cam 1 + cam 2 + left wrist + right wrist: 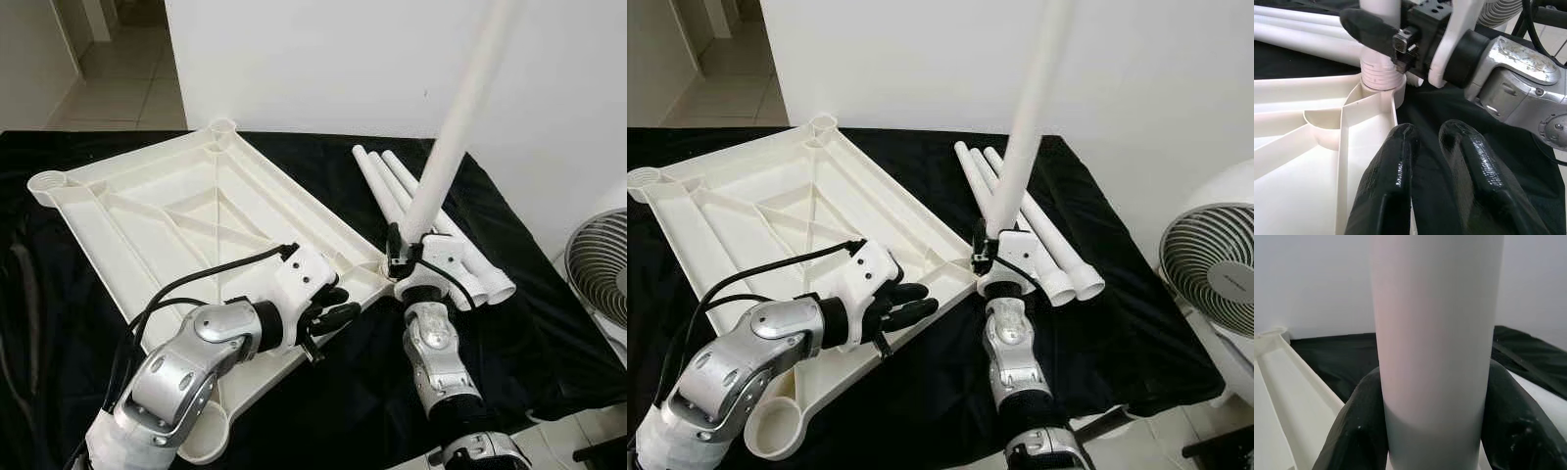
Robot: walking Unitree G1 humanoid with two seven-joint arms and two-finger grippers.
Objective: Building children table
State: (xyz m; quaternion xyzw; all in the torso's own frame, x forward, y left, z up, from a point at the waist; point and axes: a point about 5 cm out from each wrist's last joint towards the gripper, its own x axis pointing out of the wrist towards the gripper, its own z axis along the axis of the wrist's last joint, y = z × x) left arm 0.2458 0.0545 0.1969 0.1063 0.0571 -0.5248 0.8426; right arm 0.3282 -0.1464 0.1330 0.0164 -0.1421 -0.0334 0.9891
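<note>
A white plastic tabletop (157, 215) lies upside down on a black cloth. My right gripper (407, 253) is shut on a white table leg (456, 127) and holds it upright and slightly tilted. The leg's threaded end sits in the tabletop's corner socket (1382, 85). In the right wrist view the leg (1435, 357) stands between the two black fingers (1359, 435). My left gripper (333, 308) rests at the tabletop's near right edge, just short of that corner. Its fingers (1386, 186) are a little apart, with only black cloth between them.
Three spare white legs (392, 181) lie side by side on the cloth behind the right gripper. A white fan (602, 264) stands off the table at the right. A white wall is close behind, and a tiled floor shows at the far left.
</note>
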